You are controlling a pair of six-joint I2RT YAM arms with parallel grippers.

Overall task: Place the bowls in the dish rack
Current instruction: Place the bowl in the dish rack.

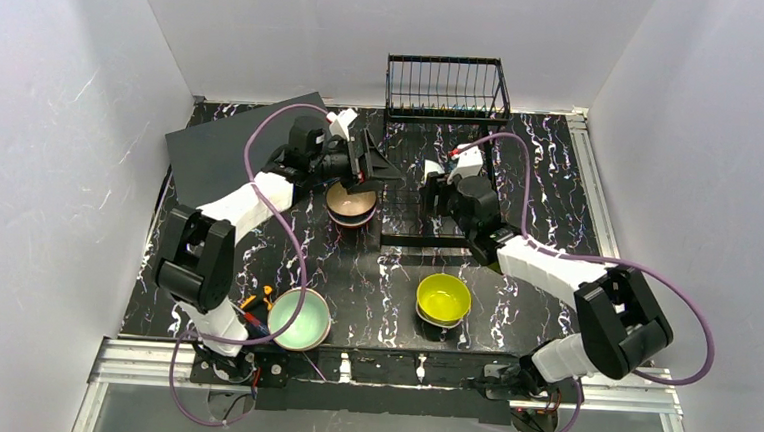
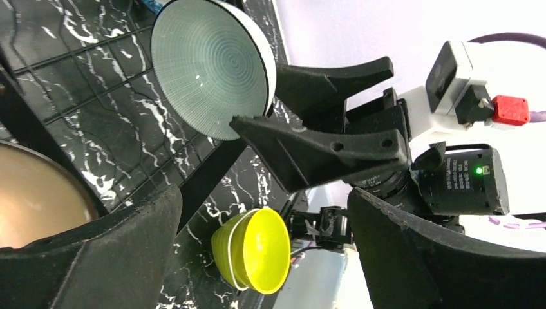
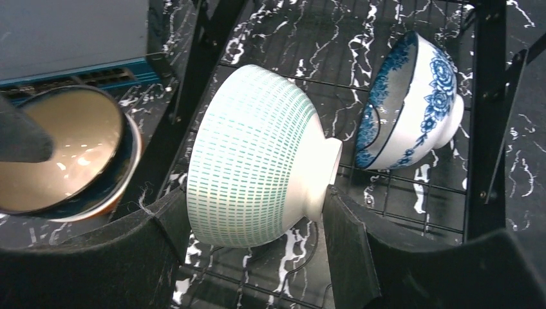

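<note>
I work inside a white booth: left wall point(image 1: 51, 156), back wall point(image 1: 300, 21) and right wall point(image 1: 704, 126). Under me lies a black tabletop point(image 1: 374, 276) veined white like marble, edged nearest by an aluminium rail point(image 1: 134, 359). The light is even and bright.

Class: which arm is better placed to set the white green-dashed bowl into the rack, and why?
Right. The right gripper grips the white bowl on edge over the dish rack wires, beside the blue-and-white bowl. The left gripper is open and empty.

Bright even overhead light; soft shadows; glare inside beige bowl point(image 3: 61, 151); wrist-view foreground slightly blurred.
</note>
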